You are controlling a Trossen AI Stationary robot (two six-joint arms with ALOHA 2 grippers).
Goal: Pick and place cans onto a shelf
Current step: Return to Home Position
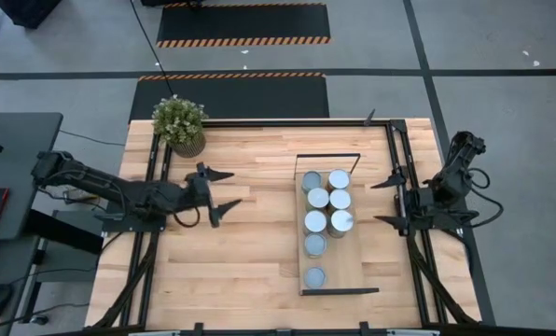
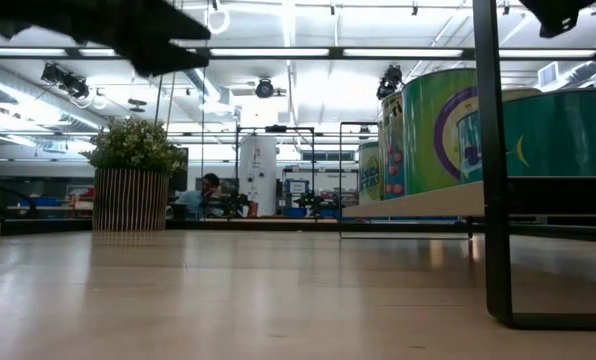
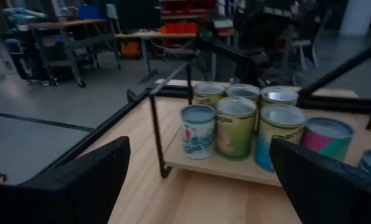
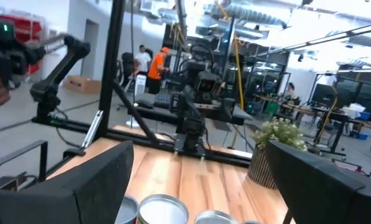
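Several cans (image 1: 326,211) stand upright on the light-wood shelf (image 1: 351,266) right of the table's middle; they also show in the left wrist view (image 3: 236,126) and the low view (image 2: 448,130). My left gripper (image 1: 224,192) hovers open and empty left of the shelf, its fingers pointing toward the cans. My right gripper (image 1: 384,201) is open and empty just right of the shelf, near the table's right rail.
A potted plant (image 1: 180,125) stands at the table's far left corner. The shelf's black end frames (image 1: 328,156) rise at its far and near short ends. Black rails (image 1: 404,187) run along the table's left and right sides. Bare wood lies between my left gripper and the shelf.
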